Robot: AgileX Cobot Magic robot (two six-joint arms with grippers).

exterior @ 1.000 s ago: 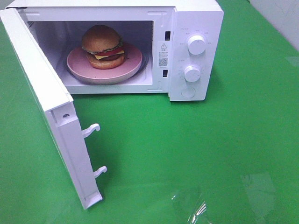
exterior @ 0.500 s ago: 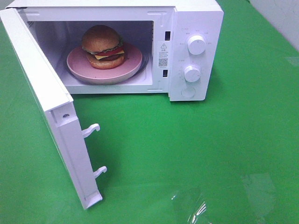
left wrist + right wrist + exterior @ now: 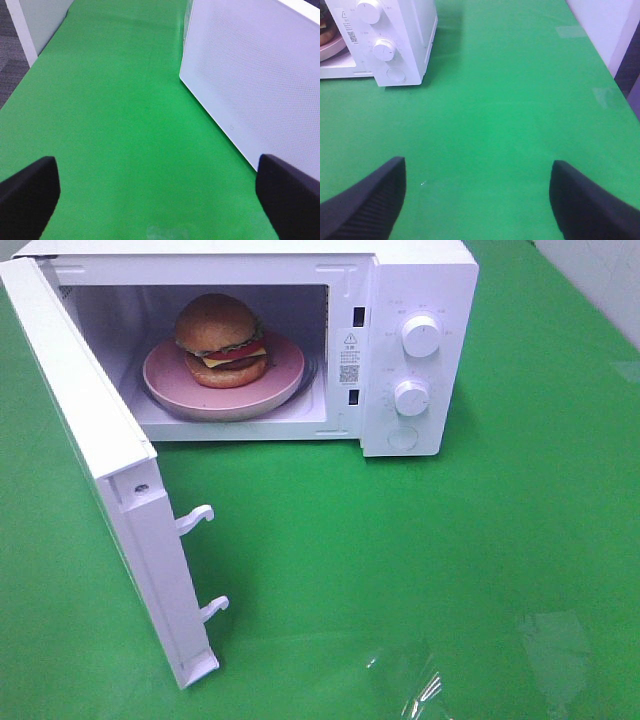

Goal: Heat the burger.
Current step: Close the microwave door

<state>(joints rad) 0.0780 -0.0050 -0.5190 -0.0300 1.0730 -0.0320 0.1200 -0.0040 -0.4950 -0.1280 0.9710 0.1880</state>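
Observation:
The burger (image 3: 221,340), with a glossy brown bun, lettuce, tomato and cheese, sits on a pink round plate (image 3: 284,371) inside the white microwave (image 3: 420,280). The microwave door (image 3: 95,455) stands wide open toward the front left. Neither gripper shows in the exterior high view. In the left wrist view my left gripper (image 3: 157,200) is open and empty over green cloth, beside the door's perforated outer face (image 3: 255,80). In the right wrist view my right gripper (image 3: 477,200) is open and empty, well away from the microwave's control panel (image 3: 385,50).
Two white dials (image 3: 421,334) and a round button (image 3: 402,438) sit on the microwave's right panel. Two latch hooks (image 3: 195,516) stick out of the door's edge. Shiny clear tape patches (image 3: 410,680) lie on the green cloth near the front. The table edge shows in the right wrist view (image 3: 615,75).

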